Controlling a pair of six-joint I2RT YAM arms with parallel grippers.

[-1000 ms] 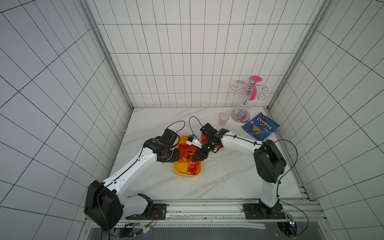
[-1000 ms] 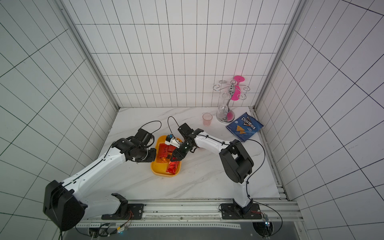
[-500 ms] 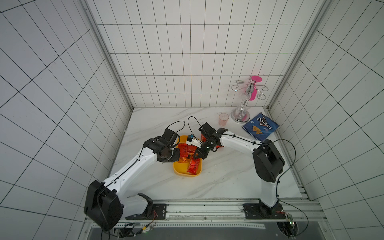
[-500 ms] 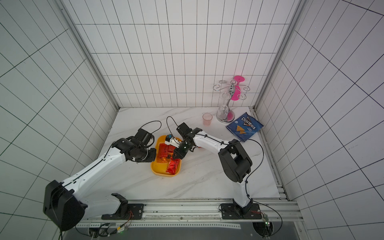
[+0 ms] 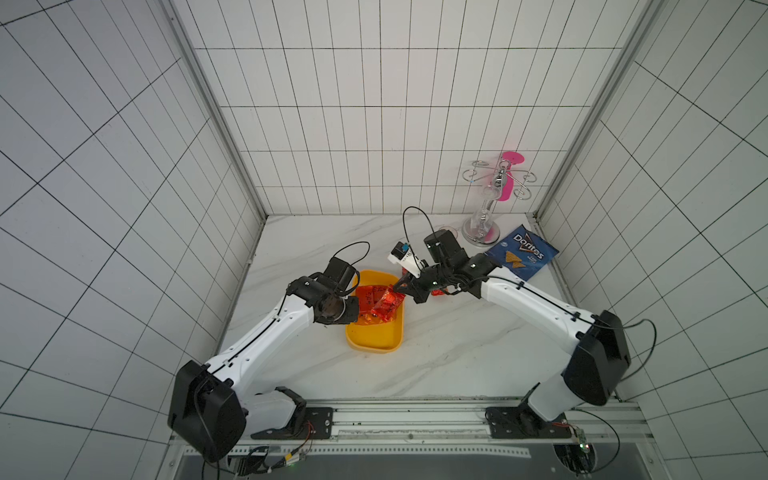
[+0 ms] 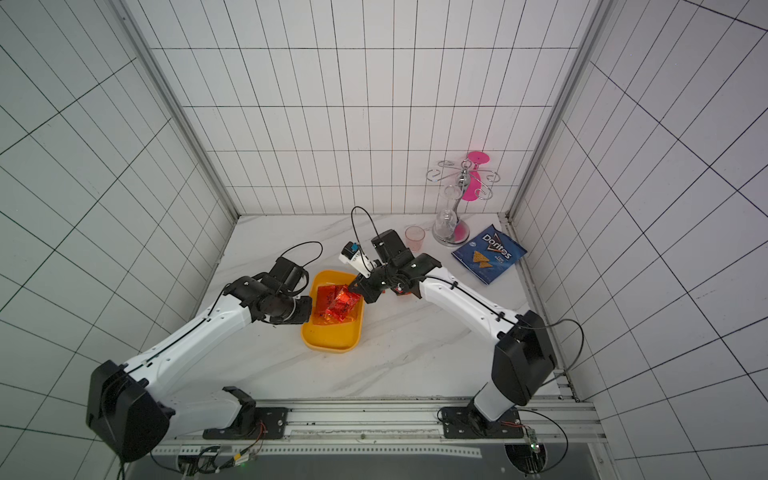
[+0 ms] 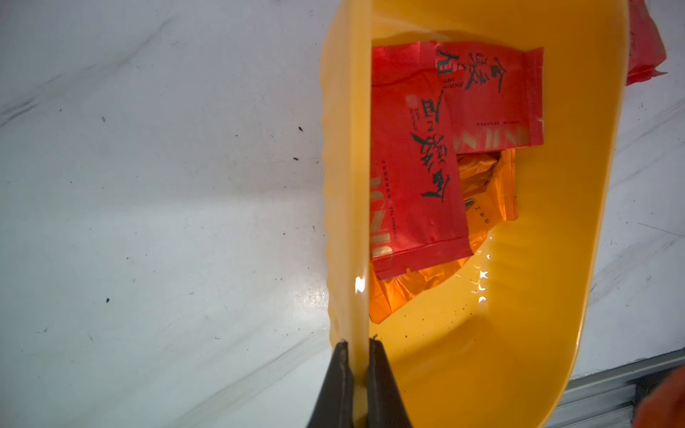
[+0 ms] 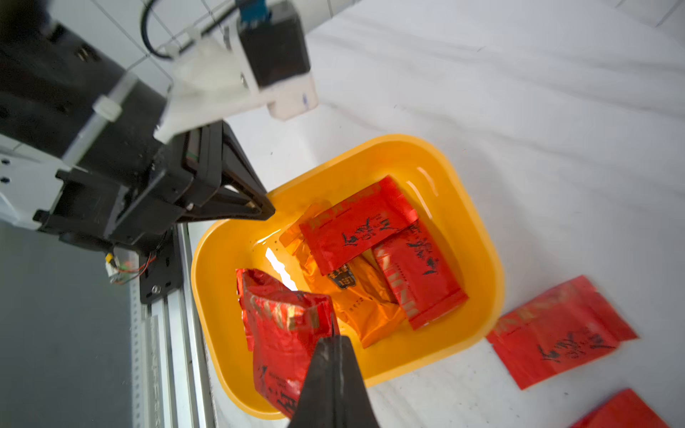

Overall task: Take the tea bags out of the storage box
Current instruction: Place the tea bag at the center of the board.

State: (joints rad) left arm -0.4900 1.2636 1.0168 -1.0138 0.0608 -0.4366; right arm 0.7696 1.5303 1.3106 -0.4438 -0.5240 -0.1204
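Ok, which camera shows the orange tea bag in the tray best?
The right wrist view: the orange tea bag shows most there, though two red tea bags lie across it. The left wrist view shows less of it under those red ones. In both top views only a sliver shows, hard to tell from the yellow tray.

storage box [image 5: 374,336]: plain yellow. tea bags [image 8: 356,226]: shiny red foil, dark script, gold lettering; one orange tea bag [image 8: 370,307], dark print. chip bag [image 5: 521,257]: blue, white logo, orange chips. cup [image 6: 414,239]: translucent pink. tabletop [image 5: 449,353]: white marble, grey veining. walls [image 5: 374,124]: white tiles, dark grid.
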